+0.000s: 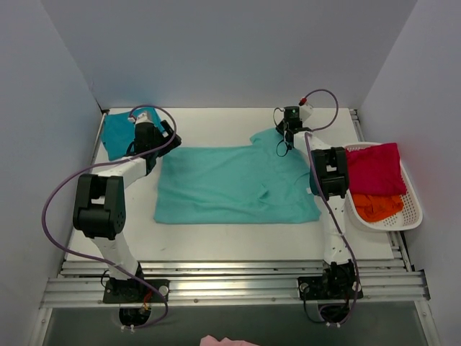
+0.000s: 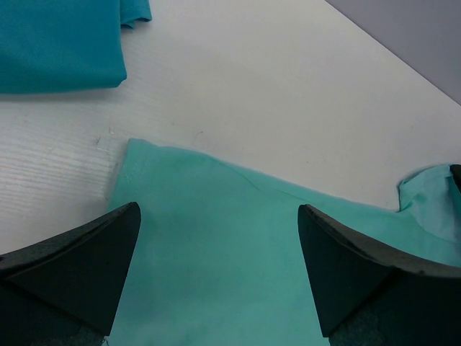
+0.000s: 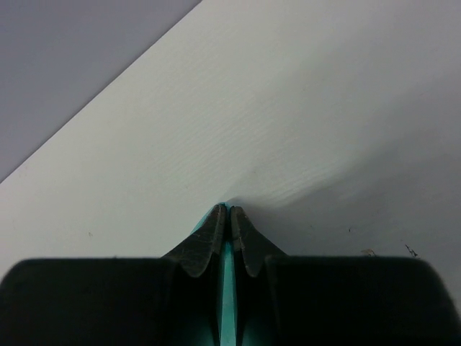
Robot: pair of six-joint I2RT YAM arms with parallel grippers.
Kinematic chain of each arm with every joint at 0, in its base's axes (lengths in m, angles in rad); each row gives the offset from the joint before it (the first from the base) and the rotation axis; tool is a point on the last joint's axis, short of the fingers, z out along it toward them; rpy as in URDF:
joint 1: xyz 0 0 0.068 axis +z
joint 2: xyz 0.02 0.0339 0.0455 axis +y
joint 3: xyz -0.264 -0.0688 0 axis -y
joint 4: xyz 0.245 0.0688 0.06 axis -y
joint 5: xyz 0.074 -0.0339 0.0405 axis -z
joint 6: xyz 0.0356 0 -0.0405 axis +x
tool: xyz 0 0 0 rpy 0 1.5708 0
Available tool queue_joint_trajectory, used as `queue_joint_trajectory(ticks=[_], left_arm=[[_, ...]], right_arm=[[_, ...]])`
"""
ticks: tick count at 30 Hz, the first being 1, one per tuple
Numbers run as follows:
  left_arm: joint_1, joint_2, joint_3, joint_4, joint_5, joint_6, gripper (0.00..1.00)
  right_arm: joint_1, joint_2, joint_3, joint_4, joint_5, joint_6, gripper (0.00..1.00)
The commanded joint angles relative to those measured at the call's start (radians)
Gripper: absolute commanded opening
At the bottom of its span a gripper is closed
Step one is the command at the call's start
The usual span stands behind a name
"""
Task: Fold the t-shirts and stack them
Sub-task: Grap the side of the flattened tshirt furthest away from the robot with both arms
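Observation:
A light mint-green t-shirt [image 1: 238, 184] lies spread flat in the middle of the table. A darker teal-blue t-shirt [image 1: 119, 133] lies folded at the back left. My left gripper [image 1: 171, 142] is open over the mint shirt's back left corner; in the left wrist view its fingers [image 2: 79, 267] stand wide apart above the mint cloth [image 2: 216, 216], with the teal shirt [image 2: 57, 43] beyond. My right gripper [image 1: 287, 137] is shut on the mint shirt's back right part; the right wrist view shows a strip of mint cloth [image 3: 227, 288] pinched in the gripper [image 3: 229, 216].
A white basket [image 1: 410, 216] with red [image 1: 374, 169] and orange [image 1: 378, 205] clothes stands at the table's right edge. Walls close the table in at the back and both sides. A metal rail [image 1: 230, 270] runs along the near edge.

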Motion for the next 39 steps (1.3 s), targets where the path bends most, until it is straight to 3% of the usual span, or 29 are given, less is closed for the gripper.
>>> queue_joint_trajectory(ticks=[1, 5, 8, 12, 19, 39], left_arm=[[0.008, -0.002, 0.019, -0.014, -0.077, 0.015, 1.00], [0.020, 0.044, 0.069, -0.071, -0.159, 0.010, 1.00], [0.028, 0.122, 0.137, -0.107, -0.147, -0.017, 1.00], [0.026, 0.232, 0.235, -0.148, -0.140, -0.045, 0.92], [0.026, 0.305, 0.346, -0.286, -0.174, -0.100, 0.89], [0.016, 0.414, 0.429, -0.281, -0.118, -0.143, 0.68]], right_arm=[[-0.008, -0.003, -0.035, -0.083, -0.012, 0.001, 0.00], [-0.017, -0.015, -0.051, -0.080, -0.012, 0.004, 0.00], [-0.024, -0.031, -0.074, -0.066, -0.017, 0.009, 0.00], [-0.028, -0.040, -0.087, -0.065, -0.020, 0.012, 0.00], [-0.042, -0.047, -0.104, -0.053, -0.029, 0.020, 0.00], [-0.047, -0.035, -0.113, -0.037, -0.041, 0.032, 0.00]])
